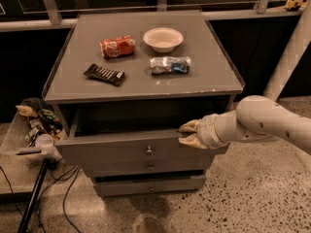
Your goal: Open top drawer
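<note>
The top drawer (112,152) is a wide grey front with a small round knob (149,150). It stands pulled partway out of the grey cabinet (141,84), and a dark gap shows behind its front. My gripper (187,133) comes in from the right on a white arm. Its fingers (190,126) sit above and below the upper right edge of the drawer front, slightly apart.
Two shorter drawer fronts (150,168) lie closed beneath. On the cabinet top are a red can (117,46), a white bowl (163,38), a blue snack bag (170,65) and a dark bar (104,74). A cluttered bin (34,125) stands at the left, a white post (289,57) at the right.
</note>
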Controlling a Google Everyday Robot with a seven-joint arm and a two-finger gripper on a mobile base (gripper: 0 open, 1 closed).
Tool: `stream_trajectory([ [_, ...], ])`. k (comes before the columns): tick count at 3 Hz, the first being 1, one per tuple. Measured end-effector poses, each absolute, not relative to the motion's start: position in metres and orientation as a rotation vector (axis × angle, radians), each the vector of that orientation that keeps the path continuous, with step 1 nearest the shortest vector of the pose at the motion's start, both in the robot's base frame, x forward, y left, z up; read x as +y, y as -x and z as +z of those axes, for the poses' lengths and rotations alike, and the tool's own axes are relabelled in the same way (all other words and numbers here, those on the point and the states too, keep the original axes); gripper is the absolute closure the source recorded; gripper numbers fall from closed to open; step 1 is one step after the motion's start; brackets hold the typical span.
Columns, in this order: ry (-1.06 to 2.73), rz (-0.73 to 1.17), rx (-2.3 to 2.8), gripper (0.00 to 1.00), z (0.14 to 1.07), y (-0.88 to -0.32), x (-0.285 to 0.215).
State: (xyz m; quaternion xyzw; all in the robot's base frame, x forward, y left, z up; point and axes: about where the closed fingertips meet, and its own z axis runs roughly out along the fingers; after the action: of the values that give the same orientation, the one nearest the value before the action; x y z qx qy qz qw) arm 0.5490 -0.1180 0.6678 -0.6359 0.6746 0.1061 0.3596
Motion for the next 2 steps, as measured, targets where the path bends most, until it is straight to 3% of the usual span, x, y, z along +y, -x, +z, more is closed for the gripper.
stream_trajectory([
  [2,1.64,0.274,1.739,0.35,0.6678,-0.549,-0.118],
])
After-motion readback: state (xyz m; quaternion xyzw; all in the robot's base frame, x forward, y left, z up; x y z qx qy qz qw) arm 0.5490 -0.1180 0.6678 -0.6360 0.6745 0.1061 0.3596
